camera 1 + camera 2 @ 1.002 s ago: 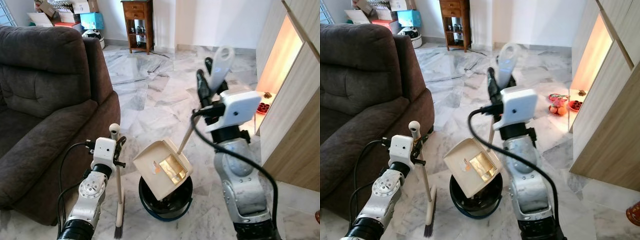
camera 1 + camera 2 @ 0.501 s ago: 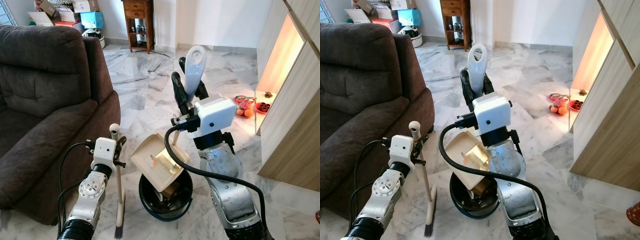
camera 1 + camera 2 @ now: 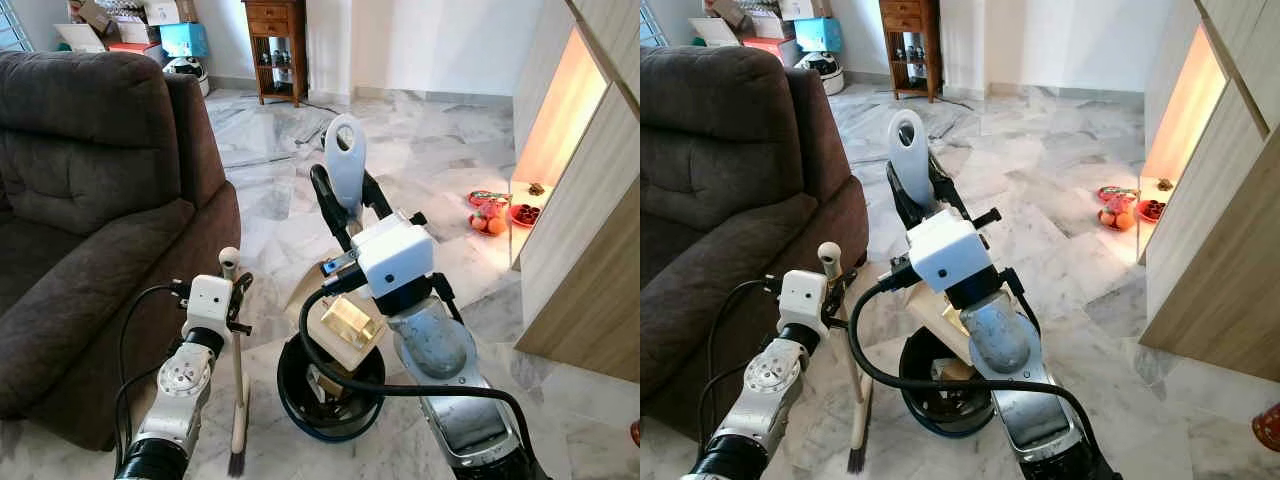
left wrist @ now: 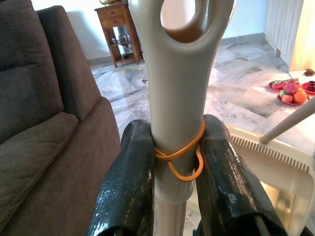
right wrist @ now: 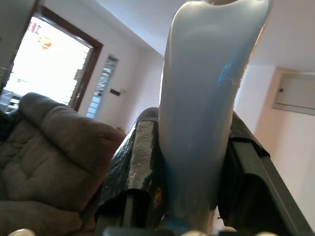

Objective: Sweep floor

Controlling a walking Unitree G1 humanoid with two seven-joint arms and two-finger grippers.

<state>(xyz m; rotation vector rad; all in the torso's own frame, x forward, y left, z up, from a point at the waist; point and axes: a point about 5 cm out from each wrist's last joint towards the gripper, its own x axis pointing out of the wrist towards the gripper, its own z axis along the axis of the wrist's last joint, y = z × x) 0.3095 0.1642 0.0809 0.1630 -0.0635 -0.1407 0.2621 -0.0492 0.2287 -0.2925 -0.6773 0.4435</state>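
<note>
At the bottom centre of the left eye view sits a round black bin (image 3: pixel 330 398) on the marble floor (image 3: pixel 300 190), with scraps lying inside it. Just to its left, at lower left of the frame, the left hand (image 3: pixel 232 290) is pinched on the shaft of a small cream broom (image 3: pixel 238 400). The broom stands nearly upright: its long axis runs top to bottom, the knob end (image 3: pixel 229 257) up and the dark bristles (image 3: pixel 237 463) down on the floor beside the bin. In the left wrist view the two black fingers (image 4: pixel 129 182) press against either side of the cream handle, where an orange rubber band (image 4: pixel 181 157) is looped round it.

Above the bin, at centre frame, a cream dustpan (image 3: pixel 335 315) is tipped steeply over the opening, its mouth pointing down into the bin and a shiny gold scrap (image 3: pixel 350 322) at its lip. Its long handle runs up and slightly back to a looped pale-blue grip (image 3: pixel 345 165) at upper centre. The right hand (image 3: pixel 340 205) is clamped round that grip, fingers (image 5: pixel 135 167) tight on both sides in the right wrist view.

To the left, a brown armchair (image 3: pixel 90 200) takes up the left half of the frame. At the right edge stands a wooden cabinet (image 3: pixel 590 230), with plates of fruit (image 3: pixel 497 212) on the floor by its lit gap. Farther back, at top centre, a small dark wooden side table (image 3: pixel 275 45) stands against the wall, and boxes (image 3: pixel 150 30) are stacked at upper left.
</note>
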